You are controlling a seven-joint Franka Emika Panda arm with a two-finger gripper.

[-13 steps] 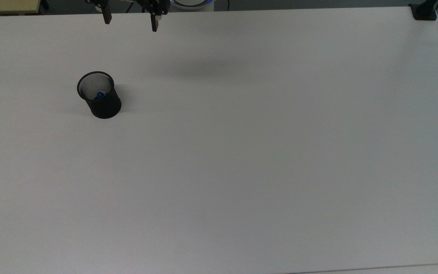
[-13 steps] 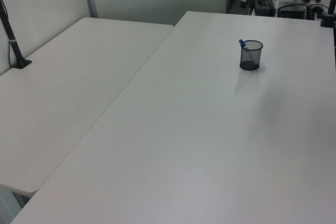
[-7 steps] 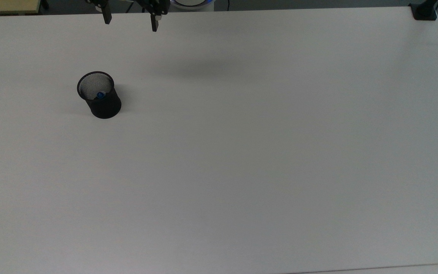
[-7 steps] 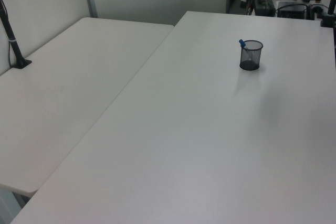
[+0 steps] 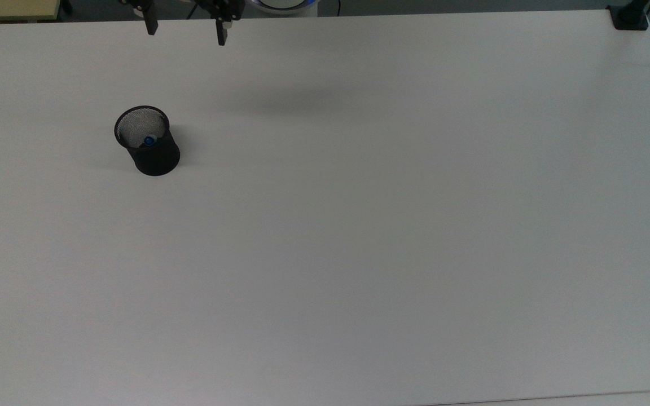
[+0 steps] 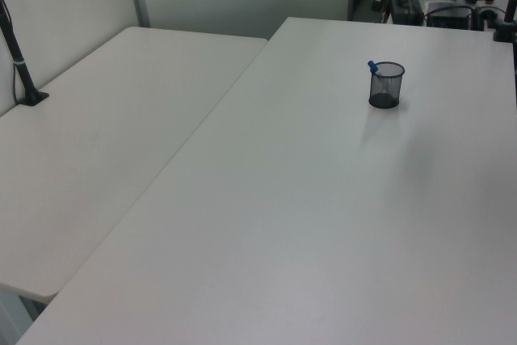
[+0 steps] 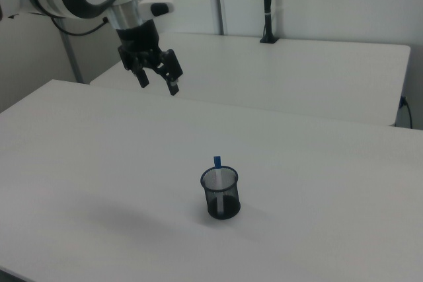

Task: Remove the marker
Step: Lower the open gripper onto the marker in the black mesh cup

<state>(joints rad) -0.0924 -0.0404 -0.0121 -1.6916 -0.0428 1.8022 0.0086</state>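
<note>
A black mesh cup (image 5: 148, 142) stands upright on the white table (image 5: 359, 225), toward the top view's left. The marker (image 5: 148, 140) stands inside it, its blue end poking just above the rim (image 6: 372, 66) (image 7: 217, 162); the white barrel shows faintly through the mesh. My gripper (image 5: 185, 31) hangs open high above the table at the top view's upper edge, well away from the cup. In the right view the gripper (image 7: 158, 84) is up and to the left of the cup (image 7: 220, 193), with nothing between its fingers.
A second white table (image 6: 105, 135) adjoins on the left view's left. A black clamp post (image 5: 629, 16) sits at the top view's upper right corner, and another post (image 6: 20, 62) stands on the neighbouring table. The arm's shadow (image 5: 291, 101) falls on the table.
The gripper has drifted slightly toward the top view's left and upper edge. The cup and marker have not moved.
</note>
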